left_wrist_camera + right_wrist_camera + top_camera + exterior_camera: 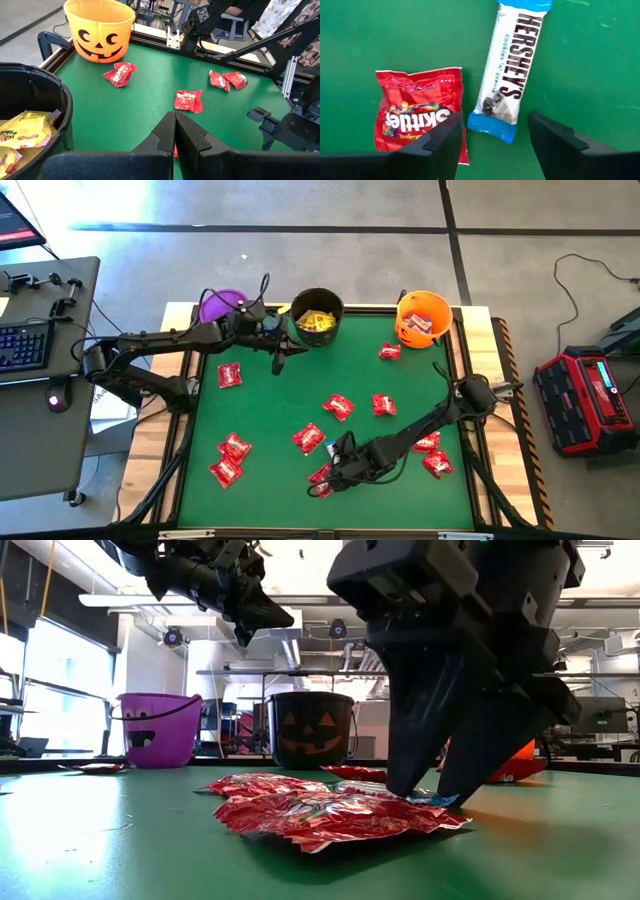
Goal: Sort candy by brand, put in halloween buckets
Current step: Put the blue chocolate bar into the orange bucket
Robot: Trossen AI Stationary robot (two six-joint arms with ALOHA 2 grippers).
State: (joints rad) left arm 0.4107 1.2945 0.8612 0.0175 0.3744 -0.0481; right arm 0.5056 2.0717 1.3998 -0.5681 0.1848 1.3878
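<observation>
We see the right gripper (330, 470) low over the green table (280, 410) at about six o'clock, its jaws spread wide and pinching nothing; in its wrist view one finger (437, 145) overlaps the edge of a red packet (417, 116) and the other finger (560, 145) stands on bare cloth, with a white-and-blue bar (506, 70) lying flat between them, just beside the red packet and apart from both fingers; in the low view the fingertips come down to the table right behind a red packet (330, 815). The left gripper (279, 358) hangs near twelve o'clock beside the black bucket (318, 315), jaws pressed together and holding nothing; yellow packets (20, 137) lie inside that bucket. The purple bucket (220, 304) stands at eleven o'clock and the orange bucket (424, 317) at one o'clock; more red packets (338, 408) lie scattered from the centre out to four and eight o'clock.
</observation>
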